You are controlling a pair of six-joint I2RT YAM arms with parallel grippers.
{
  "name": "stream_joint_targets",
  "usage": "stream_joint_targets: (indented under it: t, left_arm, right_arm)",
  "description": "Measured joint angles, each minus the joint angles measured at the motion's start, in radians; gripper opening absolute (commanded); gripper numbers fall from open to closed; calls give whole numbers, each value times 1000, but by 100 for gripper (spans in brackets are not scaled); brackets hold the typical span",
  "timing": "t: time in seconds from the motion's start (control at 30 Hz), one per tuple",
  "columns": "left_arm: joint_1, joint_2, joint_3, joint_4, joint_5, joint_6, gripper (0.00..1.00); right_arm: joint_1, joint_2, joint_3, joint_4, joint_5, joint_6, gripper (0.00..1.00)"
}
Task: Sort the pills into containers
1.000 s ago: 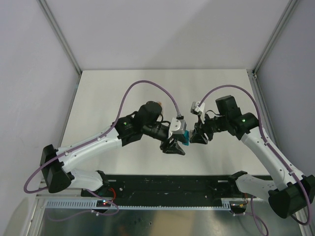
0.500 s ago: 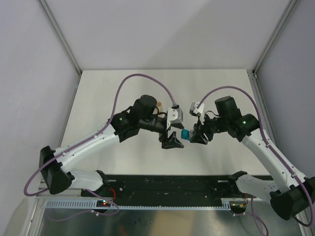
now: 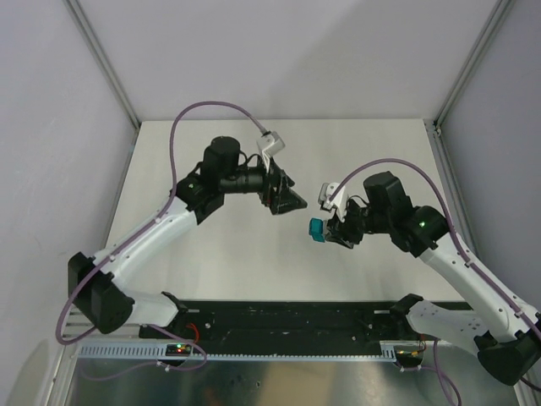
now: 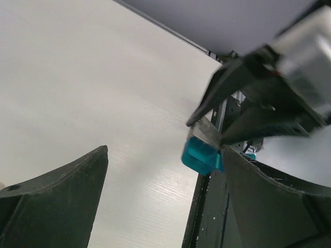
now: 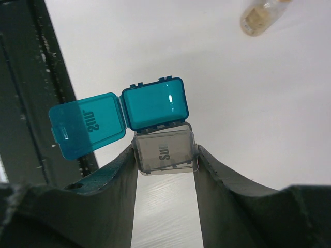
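The left gripper's (image 4: 164, 155) dark fingers (image 4: 57, 201) stand wide apart at the bottom corners, while the right gripper (image 4: 209, 135) at centre right clasps a teal box (image 4: 199, 155) above the white table (image 4: 93, 77).

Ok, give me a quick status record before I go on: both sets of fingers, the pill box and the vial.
left fingers: open, holding nothing, apart from the box
right fingers: shut on the teal box, gripping its grey part
teal lid: swung open to one side
box contents: cannot tell
vial: lying on the table, apart from the box, touched by neither arm
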Motion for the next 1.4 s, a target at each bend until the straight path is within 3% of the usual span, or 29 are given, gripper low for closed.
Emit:
stream_joint_targets:
  t: [0.4, 0.73, 1.1, 1.23, 1.4]
  left_arm:
    - [45, 162, 18, 63, 97, -285, 76]
    - [17, 182, 13, 143, 163, -366, 64]
    - [-13, 203, -13, 158, 156, -358, 30]
    - [-13, 206, -13, 162, 154, -359, 17]
    - [-13, 207, -13, 163, 154, -361, 1]
  right_arm:
    - [101, -11, 0, 122, 225, -38, 0]
    - [115, -10, 0, 164, 298, -39, 0]
    - [116, -14, 0, 161, 314, -36, 0]
    - [115, -16, 0, 158, 315, -35, 7]
    - [110, -16, 0, 158, 315, -29, 26]
